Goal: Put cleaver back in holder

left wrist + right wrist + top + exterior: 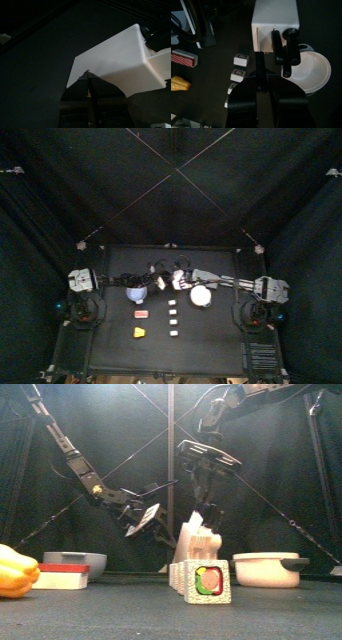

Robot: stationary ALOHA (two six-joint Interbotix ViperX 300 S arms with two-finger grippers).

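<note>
Holder (pixel 203 549) stands upright on the black tabletop (pixel 214 343), about halfway between the left and right edges and closer to the back edge than the front. It is a pale, whitish block. A thin whitish piece pokes up from its top at a slant. This looks like the cleaver (pixel 193 519), with its lower part down inside the holder.

The right gripper (pixel 209 502) hangs right above the holder and points down at it. Its tips are just over the cleaver. I cannot tell if it is pinching the cleaver or has let go.

The left gripper (pixel 147 517) comes in from the left side. It is closed against one side of the holder, and its wrist view is partly filled by the white block.

A white round pot (pixel 201 296) sits just beside the holder, toward the right edge. A bluish bowl (pixel 135 294) sits on the other side, toward the left edge. In front of the bowl lies a small red piece (pixel 140 313), and nearer the front edge lies a yellow-orange wedge (pixel 139 331). Small white squares (pixel 173 313) lie in a row from the holder toward the front edge. The nearest one shows a red and green middle.
</note>
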